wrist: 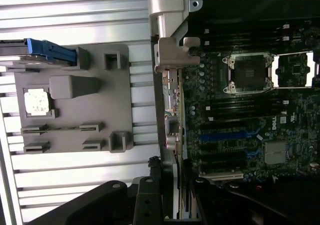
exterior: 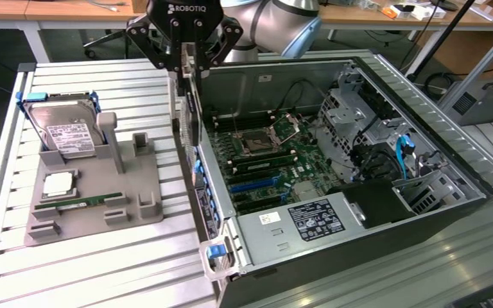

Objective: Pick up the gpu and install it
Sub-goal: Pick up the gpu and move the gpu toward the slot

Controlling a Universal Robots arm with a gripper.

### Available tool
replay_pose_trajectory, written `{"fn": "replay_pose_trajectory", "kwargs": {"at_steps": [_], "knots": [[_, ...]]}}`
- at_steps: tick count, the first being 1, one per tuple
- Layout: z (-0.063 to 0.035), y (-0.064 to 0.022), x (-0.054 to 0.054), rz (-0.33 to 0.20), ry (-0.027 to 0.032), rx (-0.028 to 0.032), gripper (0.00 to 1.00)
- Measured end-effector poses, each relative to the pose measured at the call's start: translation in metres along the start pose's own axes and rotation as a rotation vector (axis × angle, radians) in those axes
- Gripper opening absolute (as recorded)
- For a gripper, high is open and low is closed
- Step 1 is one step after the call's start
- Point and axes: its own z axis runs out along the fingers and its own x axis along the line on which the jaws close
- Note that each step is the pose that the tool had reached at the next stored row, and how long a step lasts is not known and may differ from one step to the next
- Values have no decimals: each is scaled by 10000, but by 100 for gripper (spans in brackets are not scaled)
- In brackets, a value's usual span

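The gpu (exterior: 188,119) is a thin dark card hanging on edge from my gripper (exterior: 187,63), whose black fingers are shut on its upper end. It hangs over the rear wall of the open computer case (exterior: 452,167), above the motherboard (exterior: 268,163) side nearest the grey fixture. In the wrist view the gpu (wrist: 172,120) is seen edge-on, with its silver bracket (wrist: 169,40) at the far end, lying alongside the blue expansion slots (wrist: 227,135). My gripper (wrist: 160,200) holds the card's near end there.
A grey fixture tray (exterior: 135,186) on the slatted table at the exterior view's left holds a hard drive (exterior: 67,131), a processor chip (exterior: 60,184) and a green memory stick (exterior: 79,203). Inside the case are a power supply (exterior: 315,218) and a drive cage (exterior: 358,109).
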Motion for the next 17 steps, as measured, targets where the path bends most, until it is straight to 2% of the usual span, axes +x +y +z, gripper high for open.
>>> {"fn": "replay_pose_trajectory", "kwargs": {"at_steps": [17], "knots": [[5,8,-165,-2,-5,57,27]]}}
